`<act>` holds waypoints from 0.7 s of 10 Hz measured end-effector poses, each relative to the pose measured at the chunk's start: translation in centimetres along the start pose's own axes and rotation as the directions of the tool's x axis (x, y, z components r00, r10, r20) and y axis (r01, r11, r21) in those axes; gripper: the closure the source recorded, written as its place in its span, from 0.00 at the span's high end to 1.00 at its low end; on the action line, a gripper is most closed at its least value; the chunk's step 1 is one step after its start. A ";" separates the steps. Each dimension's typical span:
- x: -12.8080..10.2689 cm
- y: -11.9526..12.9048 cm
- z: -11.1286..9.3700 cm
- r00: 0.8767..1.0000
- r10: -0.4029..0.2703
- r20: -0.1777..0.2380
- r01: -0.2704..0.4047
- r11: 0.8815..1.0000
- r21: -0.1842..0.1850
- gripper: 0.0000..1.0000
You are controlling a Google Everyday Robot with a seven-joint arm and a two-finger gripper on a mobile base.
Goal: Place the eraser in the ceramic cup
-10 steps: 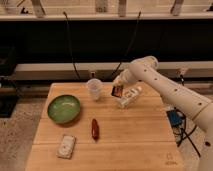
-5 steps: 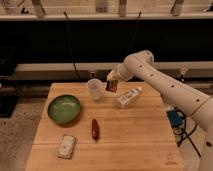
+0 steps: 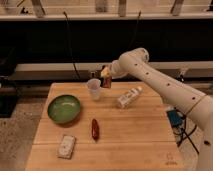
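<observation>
The ceramic cup is a small pale tapered cup standing upright near the back of the wooden table. My gripper hangs just right of and slightly above the cup's rim, at the end of the white arm reaching in from the right. It is shut on the eraser, a small dark block with orange-tan patches, held in the air beside the cup.
A green bowl sits at the table's left. A dark red oblong thing lies in the middle. A whitish speckled slab lies at front left. A white labelled bottle lies on its side right of the cup.
My gripper with the eraser has moved left and a little up, from beside the bottle to just right of the cup.
</observation>
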 end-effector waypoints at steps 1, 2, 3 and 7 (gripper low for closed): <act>0.2 -0.4 0.4 1.000 -0.001 -0.009 0.001 1.000 0.008 0.00; 0.3 -0.7 0.9 1.000 0.000 -0.019 0.000 1.000 0.015 0.00; 0.5 -1.1 1.3 1.000 0.002 -0.027 -0.001 1.000 0.023 0.00; 1.0 -2.5 2.9 0.998 0.007 -0.057 -0.004 0.999 0.046 0.00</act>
